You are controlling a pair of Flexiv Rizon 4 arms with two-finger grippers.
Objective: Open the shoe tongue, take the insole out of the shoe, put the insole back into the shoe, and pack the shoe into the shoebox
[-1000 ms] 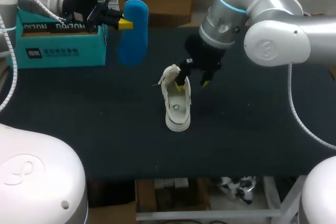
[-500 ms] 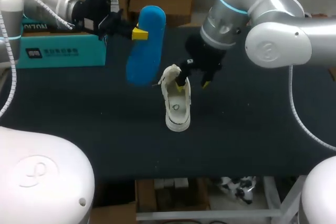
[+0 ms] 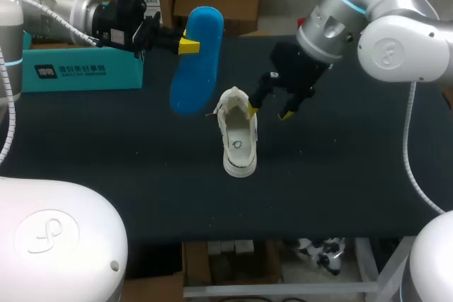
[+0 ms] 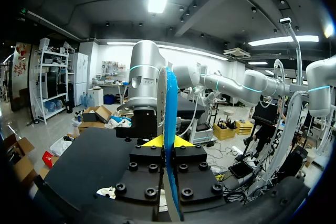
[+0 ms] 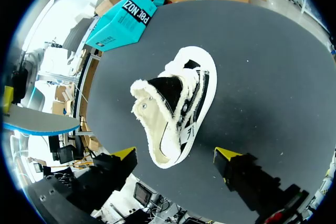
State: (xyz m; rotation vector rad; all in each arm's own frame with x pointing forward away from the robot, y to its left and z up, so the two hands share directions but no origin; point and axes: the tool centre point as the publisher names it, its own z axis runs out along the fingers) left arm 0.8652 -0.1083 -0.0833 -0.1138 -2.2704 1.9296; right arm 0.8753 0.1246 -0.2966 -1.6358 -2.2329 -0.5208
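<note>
A white fleece-lined shoe point(image 3: 238, 139) stands on its sole on the dark table point(image 3: 340, 175), toe toward the back edge. In the right wrist view the shoe point(image 5: 178, 103) shows its cream interior and lies below and ahead of the fingers. My right gripper point(image 3: 270, 109) hangs open just right of the shoe's opening, touching nothing; the same gripper point(image 5: 176, 153) holds nothing. My left gripper point(image 3: 182, 44) is shut on a blue insole point(image 3: 194, 61), held in the air left of and above the shoe. The insole point(image 4: 169, 129) stands edge-on between the left gripper point(image 4: 166, 141) fingers.
A teal shoebox point(image 3: 81, 65) sits at the table's back left, behind my left arm, also seen as the shoebox point(image 5: 119, 22) beyond the shoe. Bare table surface lies to the right of and in front of the shoe.
My left arm carried the insole rightward to a spot close by the shoe, then held still. My right gripper drew back from the shoe's opening, up and to the right, staying open.
</note>
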